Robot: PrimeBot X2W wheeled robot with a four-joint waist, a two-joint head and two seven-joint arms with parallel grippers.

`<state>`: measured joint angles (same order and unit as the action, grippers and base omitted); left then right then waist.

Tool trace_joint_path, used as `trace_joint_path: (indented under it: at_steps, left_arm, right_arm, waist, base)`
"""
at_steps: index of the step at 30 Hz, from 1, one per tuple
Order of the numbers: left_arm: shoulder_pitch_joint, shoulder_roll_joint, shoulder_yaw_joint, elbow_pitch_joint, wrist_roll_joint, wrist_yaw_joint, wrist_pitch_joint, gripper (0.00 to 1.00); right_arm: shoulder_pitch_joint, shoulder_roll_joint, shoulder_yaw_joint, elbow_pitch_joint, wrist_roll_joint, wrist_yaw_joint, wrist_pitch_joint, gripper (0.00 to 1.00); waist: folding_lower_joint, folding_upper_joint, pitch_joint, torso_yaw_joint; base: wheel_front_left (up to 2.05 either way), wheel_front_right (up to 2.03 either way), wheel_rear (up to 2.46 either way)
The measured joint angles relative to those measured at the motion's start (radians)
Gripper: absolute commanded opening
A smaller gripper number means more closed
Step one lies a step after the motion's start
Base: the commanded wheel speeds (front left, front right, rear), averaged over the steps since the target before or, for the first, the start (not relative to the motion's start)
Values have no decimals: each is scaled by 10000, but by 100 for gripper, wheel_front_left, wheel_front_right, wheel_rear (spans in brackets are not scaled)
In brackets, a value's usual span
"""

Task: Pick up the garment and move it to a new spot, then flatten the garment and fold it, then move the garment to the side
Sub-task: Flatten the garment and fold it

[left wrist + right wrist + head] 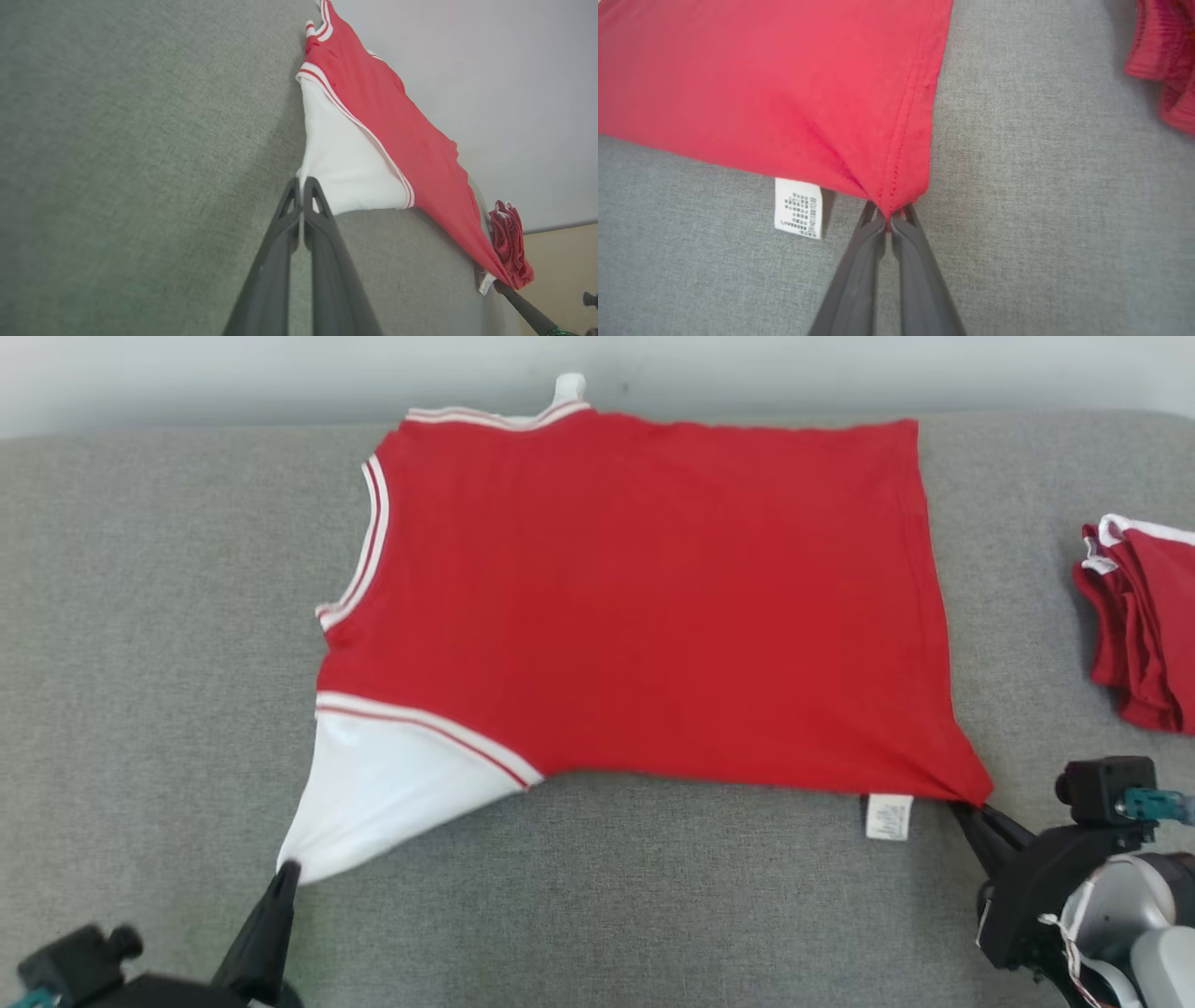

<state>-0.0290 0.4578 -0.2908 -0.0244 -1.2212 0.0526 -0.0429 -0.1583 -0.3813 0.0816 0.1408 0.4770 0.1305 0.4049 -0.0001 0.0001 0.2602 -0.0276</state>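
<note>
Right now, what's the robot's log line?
garment: spread out, unfolded | left tool: shut on its white corner | right tool: shut on its red corner

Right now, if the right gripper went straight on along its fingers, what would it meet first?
The red garment: the right gripper is shut on its hem corner, so going on would probably just push into that cloth.
</note>
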Motion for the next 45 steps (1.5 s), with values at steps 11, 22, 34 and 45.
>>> trace_joint_path:
  at_steps: [11, 22, 34, 45]
  left_arm:
    - [2768, 458, 94, -2063, -1657, 90, 1049, 0]
    - [3633, 422, 610, -3488, -2709, -499, 1062, 0]
    - [293, -677, 336, -2326, -1845, -535, 504, 0]
    - [-2912, -1584, -324, 301, -397, -426, 29, 0]
  right_arm:
    - [1122, 270, -769, -779, 105, -2, 1001, 0]
    - [3043, 1007, -2301, -2949, 487, -2, 2477, 0]
    - [1817, 1112, -1969, -2930, 991, -2, 2462, 0]
    - [-85, 895, -1356, -1586, 1126, -2, 1743, 0]
  waist:
    - [0, 0, -384, 163]
    - [-1, -1, -617, 557]
    - [1, -1, -450, 490]
    - [3, 0, 123, 486]
  base:
    - [0, 0, 0]
    - [0, 0, 0]
    - [0, 0, 0]
    - [0, 0, 0]
